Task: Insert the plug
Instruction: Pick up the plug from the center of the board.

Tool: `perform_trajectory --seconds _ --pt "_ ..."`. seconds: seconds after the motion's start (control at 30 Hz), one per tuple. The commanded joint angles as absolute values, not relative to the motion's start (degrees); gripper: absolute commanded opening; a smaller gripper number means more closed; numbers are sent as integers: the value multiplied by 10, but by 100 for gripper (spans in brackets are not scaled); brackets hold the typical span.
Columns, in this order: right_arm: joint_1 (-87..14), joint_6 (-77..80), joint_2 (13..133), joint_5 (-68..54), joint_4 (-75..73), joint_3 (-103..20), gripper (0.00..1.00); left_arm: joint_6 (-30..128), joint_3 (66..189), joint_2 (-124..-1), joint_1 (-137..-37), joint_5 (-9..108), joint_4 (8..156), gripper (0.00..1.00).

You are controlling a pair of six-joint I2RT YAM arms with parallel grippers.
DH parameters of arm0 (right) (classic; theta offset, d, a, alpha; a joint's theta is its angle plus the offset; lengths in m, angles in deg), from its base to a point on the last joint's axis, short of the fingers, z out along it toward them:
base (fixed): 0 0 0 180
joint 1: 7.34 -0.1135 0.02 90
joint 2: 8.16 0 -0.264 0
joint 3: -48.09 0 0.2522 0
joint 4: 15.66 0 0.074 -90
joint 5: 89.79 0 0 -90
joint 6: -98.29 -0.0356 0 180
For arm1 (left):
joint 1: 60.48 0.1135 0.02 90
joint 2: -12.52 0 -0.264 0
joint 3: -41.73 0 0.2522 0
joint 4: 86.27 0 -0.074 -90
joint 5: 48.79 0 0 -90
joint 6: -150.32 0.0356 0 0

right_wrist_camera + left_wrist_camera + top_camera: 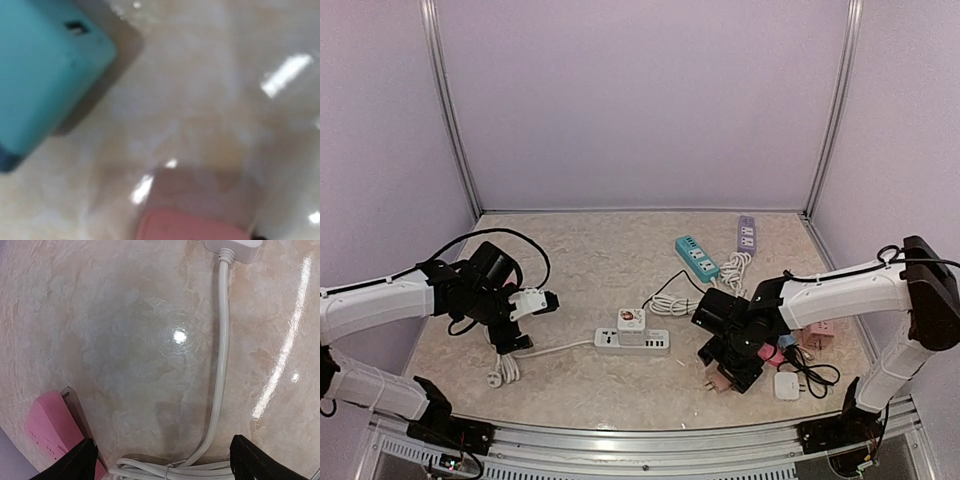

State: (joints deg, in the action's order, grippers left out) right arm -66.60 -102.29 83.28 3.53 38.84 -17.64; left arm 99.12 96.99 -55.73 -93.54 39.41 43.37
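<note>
One power strip (632,342) lies near the middle of the table, left of right gripper (720,375), state unreadable; left gripper (162,460) apart, empty

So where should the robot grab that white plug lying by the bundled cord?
Probably by the body of the white plug, pinched across its sides, coming straight down with the left end effector. It lies flat on the table beside the bundled cord, so only top and sides are free. Its prongs are too small to make out.
</note>
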Motion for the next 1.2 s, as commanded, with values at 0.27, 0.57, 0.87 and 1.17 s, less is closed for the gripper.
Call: perform_trajectory --seconds 0.27,0.57,0.87,1.17 --pt "-649 -916 872 16 358 -191 35 993 959 -549 -929 391 441 90" --pt "-654 -678 888 163 457 -420 0 961 1044 -548 -889 442 360 90" --pt "-711 -433 913 355 369 -698 0 915 1339 -573 -852 529 212 90" --pt "-732 -348 928 347 22 -704 0 791 1516 -598 -872 640 269 90"
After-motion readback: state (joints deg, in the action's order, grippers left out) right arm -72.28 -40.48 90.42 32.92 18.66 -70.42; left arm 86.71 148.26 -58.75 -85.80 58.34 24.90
